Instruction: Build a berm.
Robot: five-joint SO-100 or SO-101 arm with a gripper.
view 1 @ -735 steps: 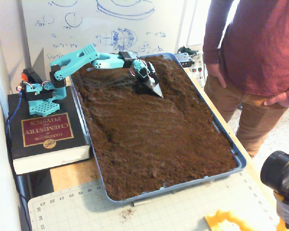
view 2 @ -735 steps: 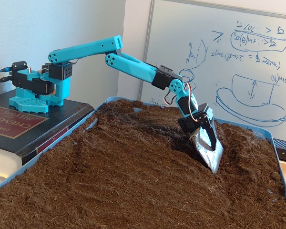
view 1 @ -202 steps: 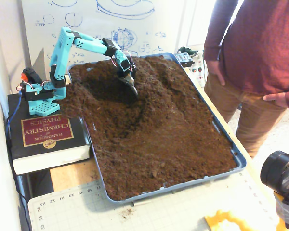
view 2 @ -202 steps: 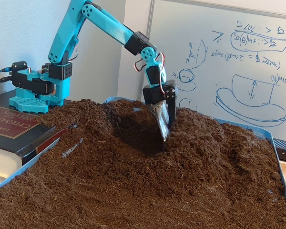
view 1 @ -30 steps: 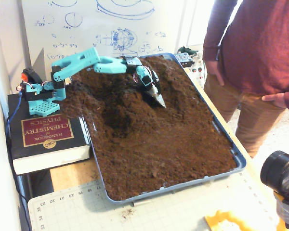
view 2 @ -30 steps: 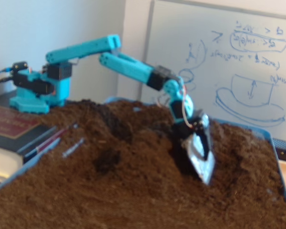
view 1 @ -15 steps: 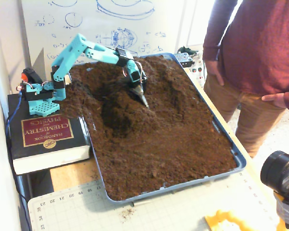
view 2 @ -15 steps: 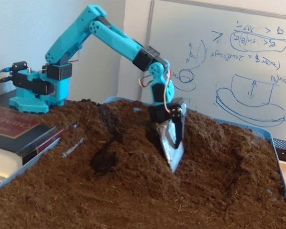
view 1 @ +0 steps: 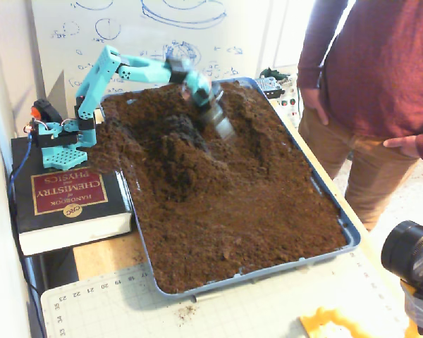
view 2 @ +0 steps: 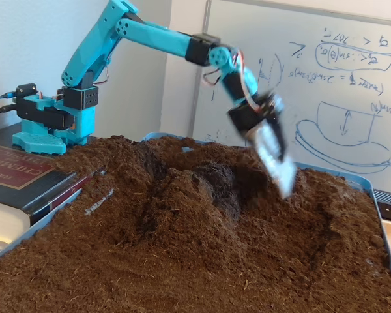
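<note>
Starting at the left of the high fixed view, the arm's base is sitting on a thick book (view 1: 67,201) beside the blue tray (view 1: 349,236). Next, the berm (view 1: 178,144) is standing as a humped ridge in the tray's far-left part, already taller than the surrounding soil (view 1: 254,218) (the near half is lying flat and untouched). Further right, the gripper (view 1: 222,127) is hanging just above the mound's right flank, its silvery scoop-like tip (view 2: 277,163) blurred, so I cannot tell whether the jaws are parted. Lengthening and shaping are probably remaining.
</note>
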